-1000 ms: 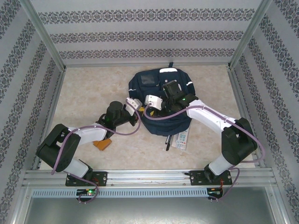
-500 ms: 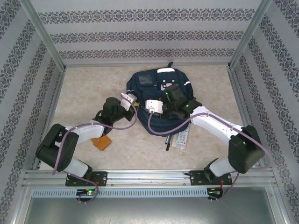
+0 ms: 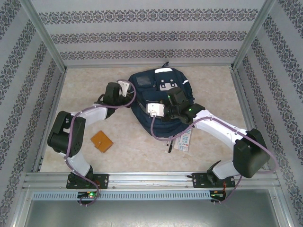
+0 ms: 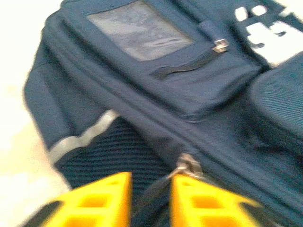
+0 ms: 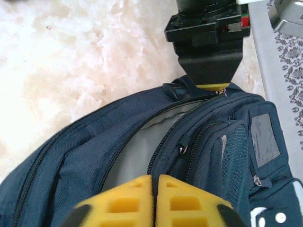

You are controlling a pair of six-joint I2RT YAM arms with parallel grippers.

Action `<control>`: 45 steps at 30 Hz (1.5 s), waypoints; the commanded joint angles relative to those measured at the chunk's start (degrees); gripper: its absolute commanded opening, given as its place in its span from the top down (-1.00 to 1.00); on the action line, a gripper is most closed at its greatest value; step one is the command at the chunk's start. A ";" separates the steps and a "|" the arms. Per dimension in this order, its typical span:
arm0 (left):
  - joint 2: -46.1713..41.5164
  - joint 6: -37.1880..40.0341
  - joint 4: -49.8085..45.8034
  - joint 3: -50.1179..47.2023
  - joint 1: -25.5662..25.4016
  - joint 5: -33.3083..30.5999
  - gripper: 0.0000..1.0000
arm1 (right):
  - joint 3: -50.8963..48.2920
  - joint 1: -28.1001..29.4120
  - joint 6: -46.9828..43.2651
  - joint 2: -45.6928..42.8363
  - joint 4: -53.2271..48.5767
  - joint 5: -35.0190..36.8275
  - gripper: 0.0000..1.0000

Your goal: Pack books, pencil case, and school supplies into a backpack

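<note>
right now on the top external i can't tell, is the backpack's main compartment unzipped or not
observer: yes. The right wrist view shows the backpack with its main zip gaping and pale grey lining exposed.
operator: and the right jaws
observer: The right gripper has its jaws nearly together at the near edge of that opening. I can't confirm whether they hold any fabric.
operator: left side
observer: The left wrist view is blurred. The left gripper has its jaws apart, with a metal zipper pull just past their tips.
</note>
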 commanded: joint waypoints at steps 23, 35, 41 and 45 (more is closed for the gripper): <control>-10.79 13.45 -31.86 7.97 -17.83 2.36 -0.57 | -11.00 -32.11 99.02 -13.65 -25.93 1.44 -0.64; 6.44 37.27 -40.12 24.19 -20.11 5.51 -0.70 | -18.54 -32.15 88.88 -5.47 -26.12 -6.66 -0.30; 10.21 38.78 -37.65 26.04 -21.27 3.71 -0.81 | -19.01 -32.14 88.06 -3.40 -24.85 -6.83 -0.32; 12.65 39.67 -37.30 27.12 -22.01 2.30 -0.80 | -19.87 -32.22 88.70 -2.40 -24.38 -5.43 -0.36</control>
